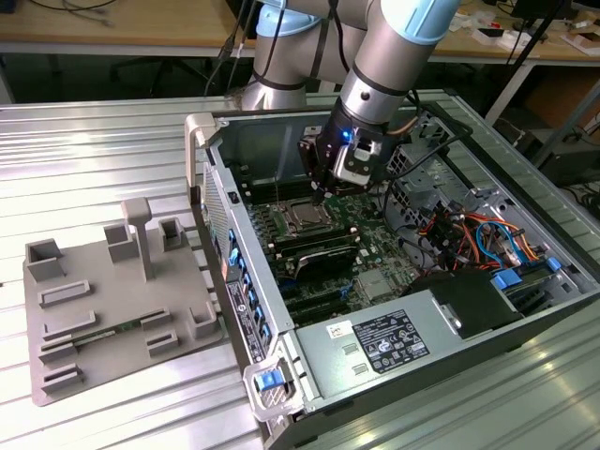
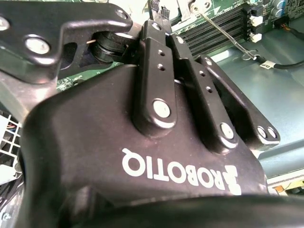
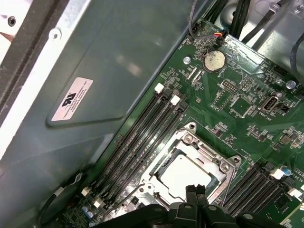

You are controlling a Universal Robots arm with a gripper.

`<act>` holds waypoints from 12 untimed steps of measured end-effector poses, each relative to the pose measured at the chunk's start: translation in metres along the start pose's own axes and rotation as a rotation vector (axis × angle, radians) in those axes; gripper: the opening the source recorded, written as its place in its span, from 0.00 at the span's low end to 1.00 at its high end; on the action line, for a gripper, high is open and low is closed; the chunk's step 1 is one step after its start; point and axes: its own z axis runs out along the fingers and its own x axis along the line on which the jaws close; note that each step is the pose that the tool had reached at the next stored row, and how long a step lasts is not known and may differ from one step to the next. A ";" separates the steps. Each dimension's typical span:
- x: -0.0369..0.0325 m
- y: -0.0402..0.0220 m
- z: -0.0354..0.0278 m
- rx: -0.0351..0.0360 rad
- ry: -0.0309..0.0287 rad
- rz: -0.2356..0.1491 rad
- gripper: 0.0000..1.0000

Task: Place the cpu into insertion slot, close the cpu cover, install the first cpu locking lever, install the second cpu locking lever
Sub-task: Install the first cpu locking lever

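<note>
Black end effector [image 3: 195, 191] over silvery cpu [image 3: 183, 175]

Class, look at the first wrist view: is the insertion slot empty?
No, the cpu lies in the insertion slot, its silver top showing through the cpu cover's cut-out.

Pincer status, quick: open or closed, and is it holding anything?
Pincer: closed, with nothing visible between its tips, at the edge of the cpu cover.
</note>
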 end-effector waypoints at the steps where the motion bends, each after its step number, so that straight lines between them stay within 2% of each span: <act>1: 0.0000 0.0000 0.0000 0.0005 -0.0003 -0.004 0.11; 12: 0.0000 0.0000 0.0000 0.0033 -0.0022 -0.035 0.11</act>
